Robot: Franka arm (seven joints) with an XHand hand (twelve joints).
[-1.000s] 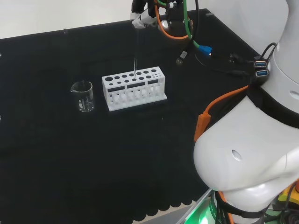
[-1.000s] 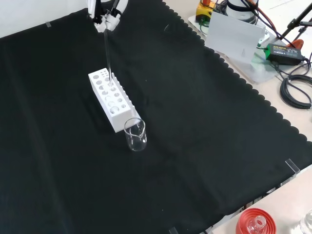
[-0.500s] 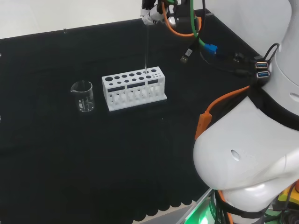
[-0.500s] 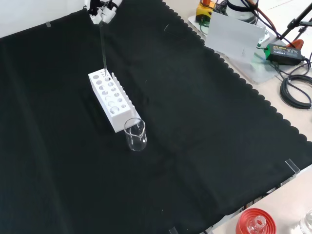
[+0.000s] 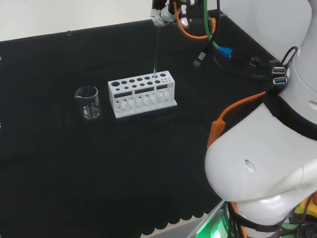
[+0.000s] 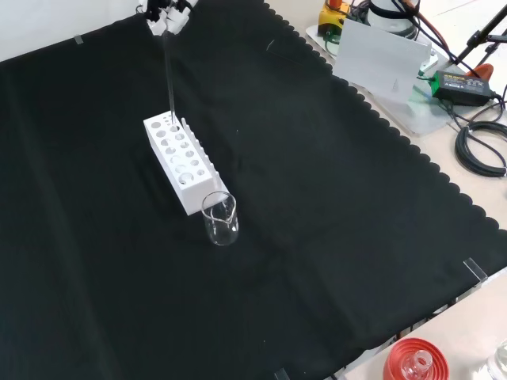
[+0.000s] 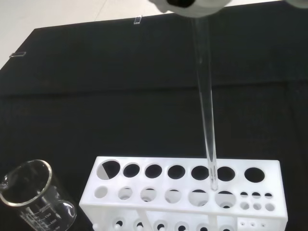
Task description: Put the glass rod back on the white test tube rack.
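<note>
The hand (image 5: 159, 15) pinches the top of the glass rod (image 5: 155, 49), which hangs straight down below it, long axis upright. In the wrist view its lower tip (image 7: 212, 185) sits just over the white rack (image 7: 115, 204), between two holes near the small-hole end. The likely next move is a slight sideways nudge, then lowering. The beaker (image 6: 220, 219) stands clear at the rack's other end.
</note>
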